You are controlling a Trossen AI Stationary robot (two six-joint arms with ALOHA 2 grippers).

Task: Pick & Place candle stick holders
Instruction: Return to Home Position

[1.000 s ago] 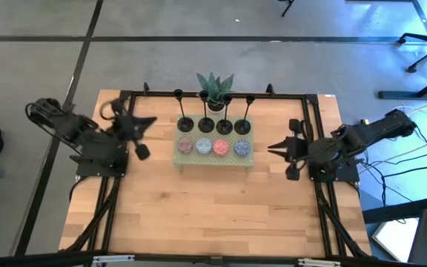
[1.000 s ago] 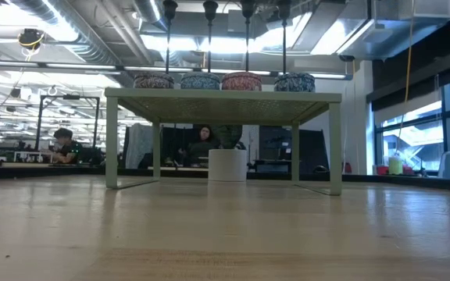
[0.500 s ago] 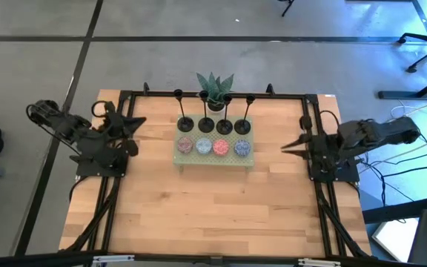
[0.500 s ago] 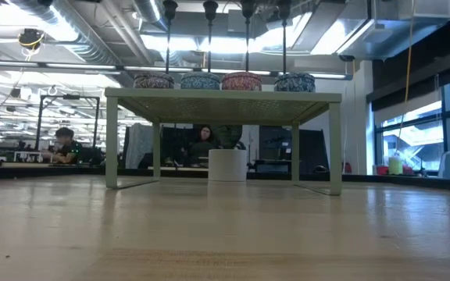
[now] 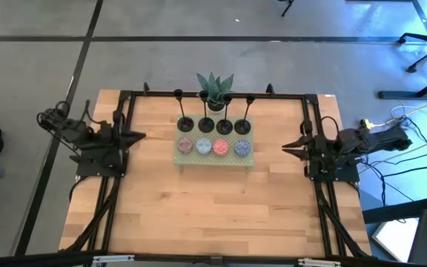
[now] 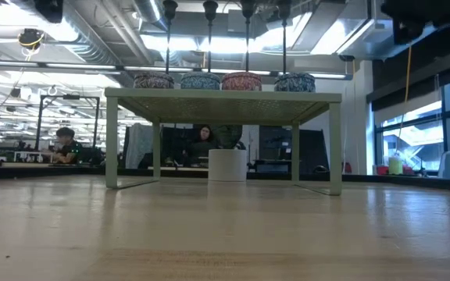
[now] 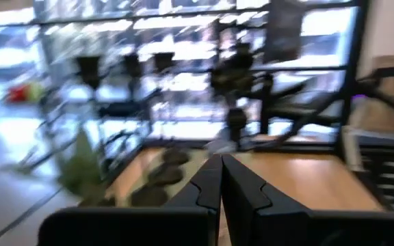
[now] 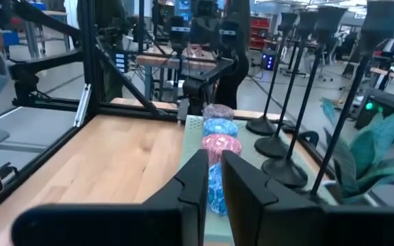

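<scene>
Four black candle stick holders [image 5: 205, 124] stand in a row by their round bases on the far part of a pale green stand [image 5: 181, 156], at the table's far middle. They also show in the right wrist view [image 8: 276, 146] and, by their stems, in the low view [image 6: 209, 39]. My left gripper [image 5: 141, 136] [image 7: 219, 164] is shut and empty near the table's left edge, pointing at the stand. My right gripper [image 5: 285, 147] [image 8: 214, 158] is shut and empty near the right edge, pointing at the stand.
Several round coloured candles [image 5: 212, 147] lie in a row on the stand's near part. A potted green plant [image 5: 215, 85] stands behind the stand. A black frame [image 5: 306, 119] runs along the table's sides. People sit in the room beyond [image 6: 201, 140].
Both grippers have stayed shut. My left gripper has drawn back toward the table's left edge, my right gripper toward the right edge, and both arms have folded lower. The holders have stayed where they were.
</scene>
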